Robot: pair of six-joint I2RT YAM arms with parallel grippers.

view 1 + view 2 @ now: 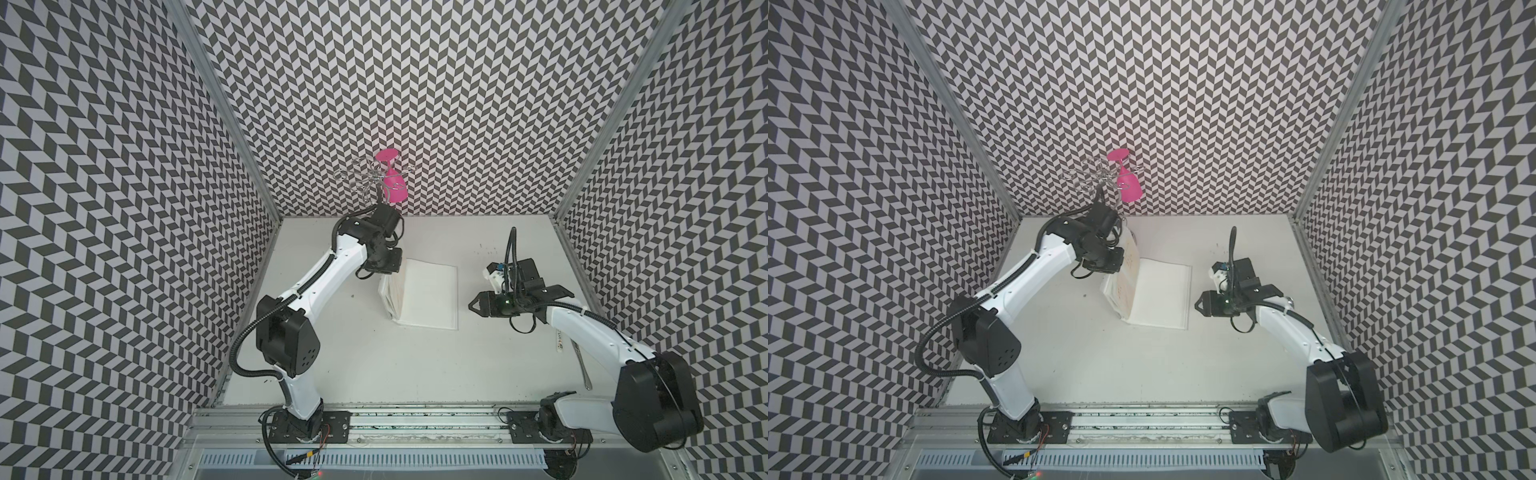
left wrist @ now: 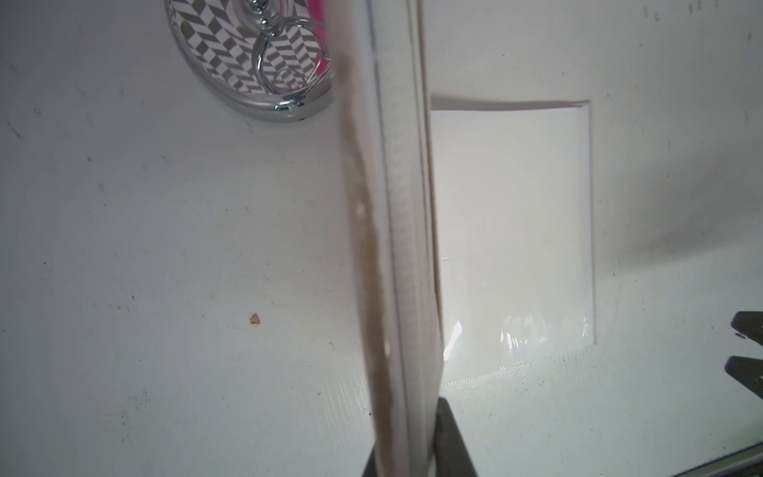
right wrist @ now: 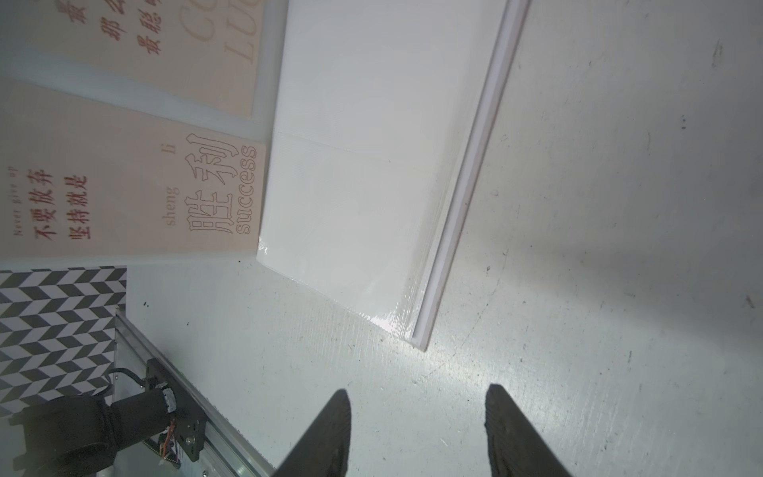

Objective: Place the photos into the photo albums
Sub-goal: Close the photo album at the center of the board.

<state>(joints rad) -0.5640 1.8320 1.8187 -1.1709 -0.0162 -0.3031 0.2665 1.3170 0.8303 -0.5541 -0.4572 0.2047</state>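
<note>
Left pincer (image 2: 408,450) clamped on raised leaf (image 1: 1128,270) of photo album (image 1: 430,299), holding leaf upright. Album lies open on surface (image 1: 374,365), near middle. Cream photos (image 3: 124,186) show on raised leaf's face. Right pincer (image 3: 419,392) parted, empty, hovering near album's right edge.

A robot test lab is shown. A small booth is made from walls (image 1: 415,104) covered in black and white zigzags, held up by metal posts (image 1: 224,108). A plain white table (image 1: 395,365) is set inside. A left robot arm (image 1: 320,270) and a right robot arm (image 1: 590,328) are bolted to a metal rail (image 1: 415,419), and black cables (image 1: 231,353) are left hanging loose.
</note>
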